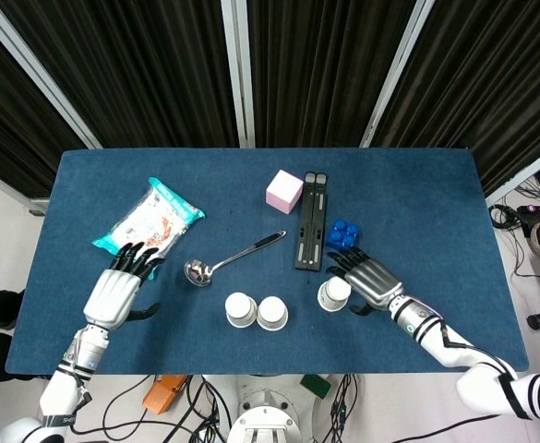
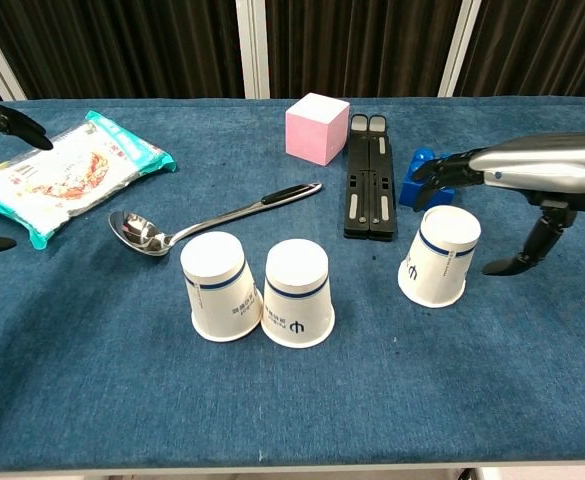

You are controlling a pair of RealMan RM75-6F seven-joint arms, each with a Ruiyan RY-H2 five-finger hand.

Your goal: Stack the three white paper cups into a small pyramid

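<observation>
Three white paper cups stand upside down near the table's front edge. Two of them [image 1: 240, 309] [image 1: 272, 313] touch side by side, seen in the chest view as the left cup [image 2: 220, 286] and the middle cup [image 2: 297, 293]. The third cup [image 1: 333, 294] [image 2: 439, 255] stands apart to the right. My right hand [image 1: 370, 281] [image 2: 532, 180] hovers just right of that third cup, fingers spread around it without touching, holding nothing. At the left, my left hand [image 1: 115, 290] is open near the snack bag, with only its fingertips [image 2: 2, 120] showing in the chest view.
A metal spoon [image 1: 233, 257] [image 2: 212, 217] lies behind the cup pair. A pink cube [image 1: 284, 191], a black folded stand [image 1: 312, 221] and a blue brick [image 1: 342, 234] sit behind the third cup. A snack bag [image 1: 148, 225] lies at the left.
</observation>
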